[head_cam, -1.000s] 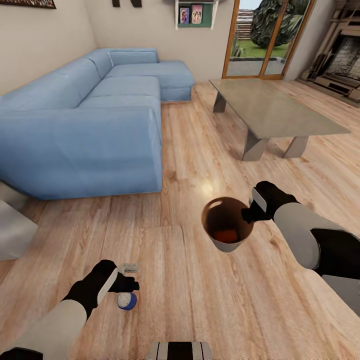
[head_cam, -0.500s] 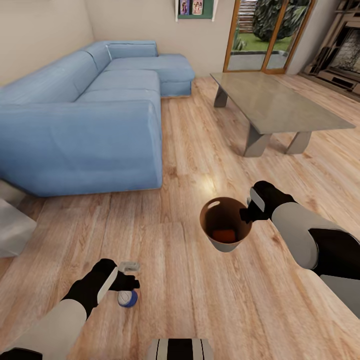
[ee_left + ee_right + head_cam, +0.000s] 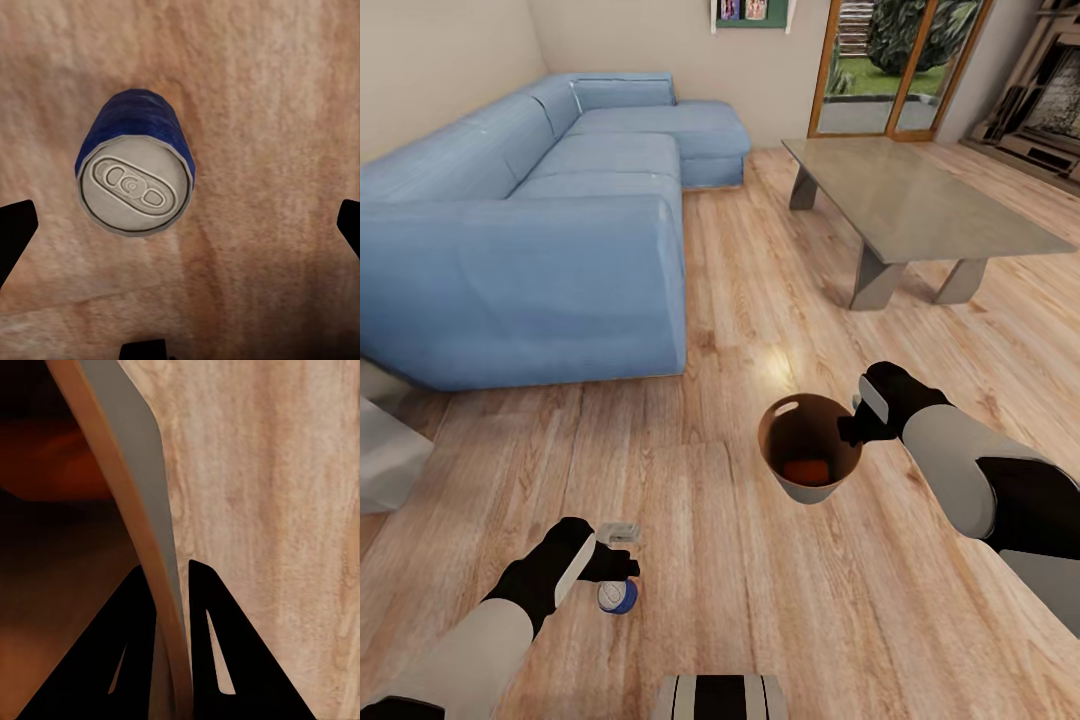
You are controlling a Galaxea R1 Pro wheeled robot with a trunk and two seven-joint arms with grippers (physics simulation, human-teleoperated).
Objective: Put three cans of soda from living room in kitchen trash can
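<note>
Right tool (image 3: 852,428) pinches bin (image 3: 800,482) rim between sofa (image 3: 530,240) and table (image 3: 920,215).

Head camera high, angled down over wood floor (image 3: 760,600), wrist cameras close above it

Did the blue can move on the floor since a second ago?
No. The blue can stands on the same floor plank below the open left gripper; the sofa shifted because the camera moved.

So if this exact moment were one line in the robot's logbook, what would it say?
right gripper: shut on trash can rim | orange can: inside | left gripper: open over blue can | blue can: upright on floor
</note>
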